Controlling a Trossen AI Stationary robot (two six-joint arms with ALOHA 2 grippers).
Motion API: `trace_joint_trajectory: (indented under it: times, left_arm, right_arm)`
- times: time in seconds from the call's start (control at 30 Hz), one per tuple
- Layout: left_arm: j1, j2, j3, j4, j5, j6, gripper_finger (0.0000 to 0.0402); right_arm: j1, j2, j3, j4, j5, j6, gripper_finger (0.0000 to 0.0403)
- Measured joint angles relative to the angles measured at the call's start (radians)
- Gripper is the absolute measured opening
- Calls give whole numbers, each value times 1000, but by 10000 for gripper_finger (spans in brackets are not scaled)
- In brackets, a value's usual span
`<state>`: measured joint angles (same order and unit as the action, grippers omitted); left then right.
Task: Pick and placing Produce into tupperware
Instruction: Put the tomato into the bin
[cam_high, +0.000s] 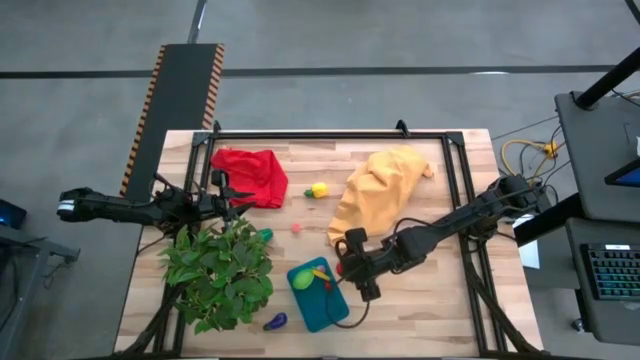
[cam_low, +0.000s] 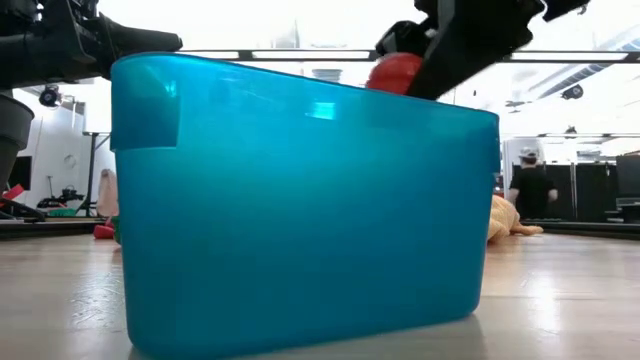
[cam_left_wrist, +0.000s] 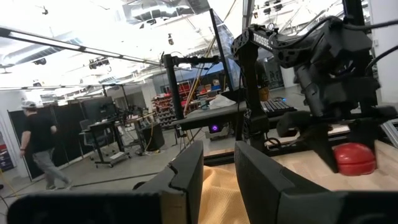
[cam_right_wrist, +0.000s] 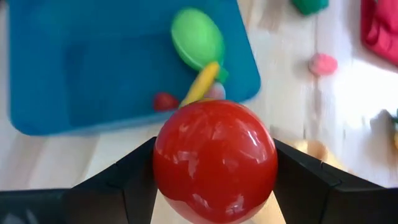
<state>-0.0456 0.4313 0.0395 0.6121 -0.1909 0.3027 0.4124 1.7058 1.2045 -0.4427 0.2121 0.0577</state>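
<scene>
The right fingers (cam_right_wrist: 214, 186) clamp a glossy red ball (cam_right_wrist: 214, 160) from both sides — the right wrist view shows it filling the gap between them, with the teal tub (cam_right_wrist: 74, 74) just beyond the fingertips. Inside the tub lie a green piece (cam_right_wrist: 198, 38), a yellow piece (cam_right_wrist: 200, 83) and a small red one (cam_right_wrist: 165, 101).

From overhead the ball is all but hidden by the arm; the gripper sits at the tub's (cam_high: 322, 308) right-hand rim, near the worktop's (cam_high: 420, 320) front edge. The low view gives only the tub's near wall, the ball (cam_low: 395, 72) peeking above its rim under the dark fingers.

The overhead view shows the rest: a purple piece (cam_high: 275, 322) on the worktop in front of the plant (cam_high: 220, 272), a yellow fruit (cam_high: 318, 189) between the red cloth (cam_high: 250, 175) and the orange cloth (cam_high: 378, 192), and a pink piece (cam_high: 296, 228) nearer the tub.

The left fingers (cam_left_wrist: 217, 171) stand slightly parted with nothing between them — well away from the tub, over the red cloth's edge. A person (cam_left_wrist: 38, 146) walks in the room behind.
</scene>
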Motion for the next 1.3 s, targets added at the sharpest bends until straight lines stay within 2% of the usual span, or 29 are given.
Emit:
trace_joint_trajectory:
  times: [0.33,0.67,0.97,1.3]
  left_arm:
    - [0,0,0,0,0,0,78]
    - [0,0,0,0,0,0,78]
    - [0,-2,0,0,0,0,78]
    - [0,-3,0,0,0,0,78]
  right_arm:
    - [26,0,0,259,-49,-40,247]
    - [34,27,0,415,-106,-51,247]
    - [41,96,35,447,-125,-93,247]
    - [41,169,169,408,-182,-146,247]
